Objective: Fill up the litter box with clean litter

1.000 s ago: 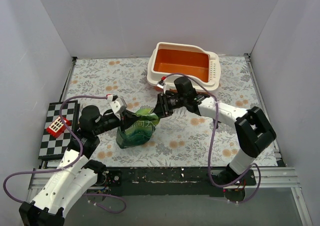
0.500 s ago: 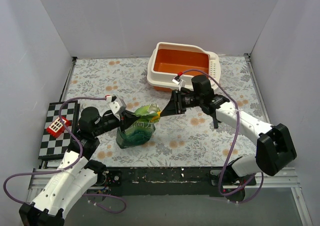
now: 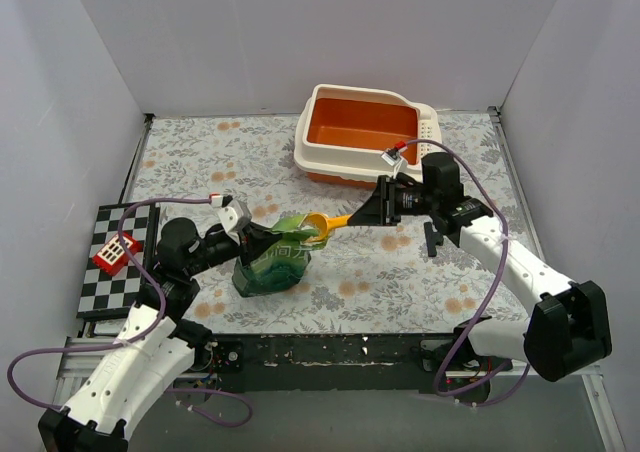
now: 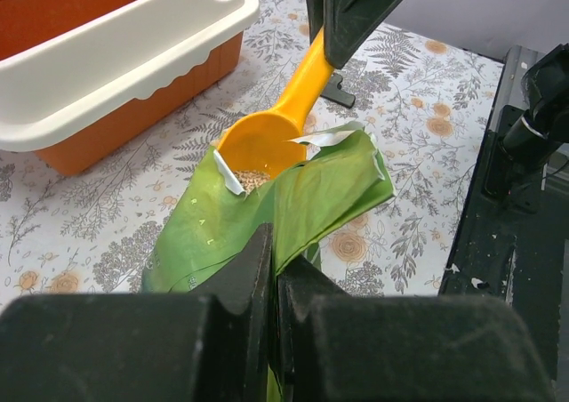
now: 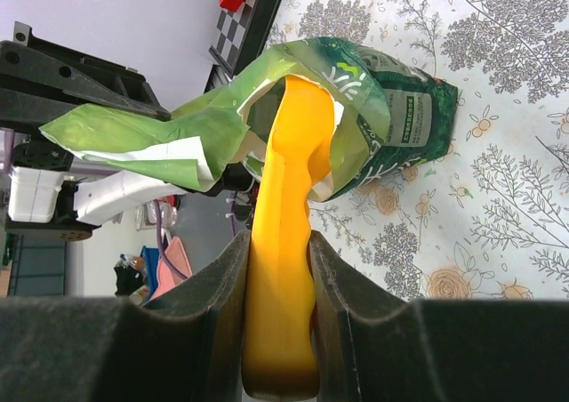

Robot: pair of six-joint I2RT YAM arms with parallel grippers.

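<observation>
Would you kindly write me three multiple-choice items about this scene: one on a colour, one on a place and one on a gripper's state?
1. The inside of the white-rimmed rectangular plastic litter box is: A. blue; B. orange; C. green.
2. The bowl of the yellow-orange plastic scoop is: A. at the mouth of the crinkly green foil bag; B. inside the litter box; C. behind the litter box.
3. The left gripper is: A. open; B. shut on the scoop; C. shut on the bag's flap.

Answers:
1 B: the top view shows an orange floor.
2 A: the left wrist view shows the bowl, holding a few pale granules of litter, at the bag's opening.
3 C: its fingers pinch the green flap, while the right gripper grips the scoop's handle.
</observation>
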